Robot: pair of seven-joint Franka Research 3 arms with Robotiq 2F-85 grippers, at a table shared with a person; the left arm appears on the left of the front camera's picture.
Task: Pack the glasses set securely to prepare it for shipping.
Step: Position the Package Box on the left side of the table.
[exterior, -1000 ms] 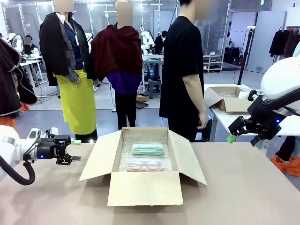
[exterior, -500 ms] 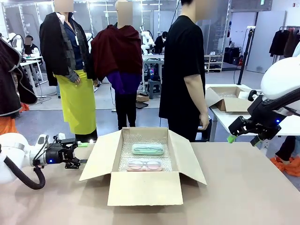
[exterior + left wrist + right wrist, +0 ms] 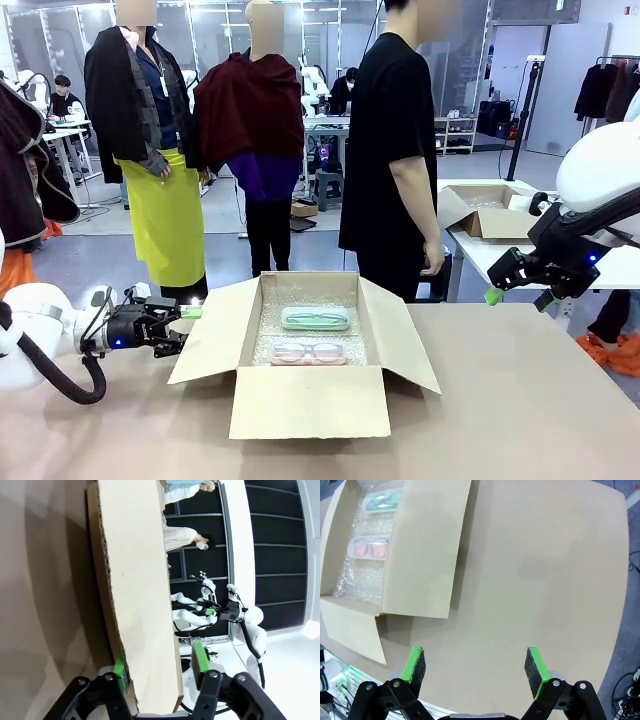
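**Cases are in the box, left flap is next**

- Left claw (image 3: 178,328): low over the bench (image 3: 520,400), jaws about half wide and straddling the free edge of the box's left flap (image 3: 215,335). In the left wrist view one green pad sits against the cardboard and the other shows a gap, so I read it as not clamped.
- Cardboard box (image 3: 305,400): open, all four flaps splayed out, bubble wrap (image 3: 300,295) lining the inside.
- Glasses set: both cases lie flat on the wrap, side by side and close together. The mint green case (image 3: 315,318) is toward the person (image 3: 390,150) and the pink case (image 3: 308,351) is nearer the robot. Frames are visible through both shells.
- Handling guess for the cases: light, with a stiff, smooth translucent shell that is likely slippery on the pads, and the contents are fragile. If one needs a nudge, pinch it across the short width at mid-length with a gentle squeeze.
- Handling guess for the flap: thin corrugated board, light and springy, hinging at its crease. Hold it near the free edge around mid-length, since a corner hold would probably bend it.
- Right flap (image 3: 400,335): untouched.
- Right claw (image 3: 475,662): jaws wide and empty, hanging above bare bench, well apart from the box on its right side.
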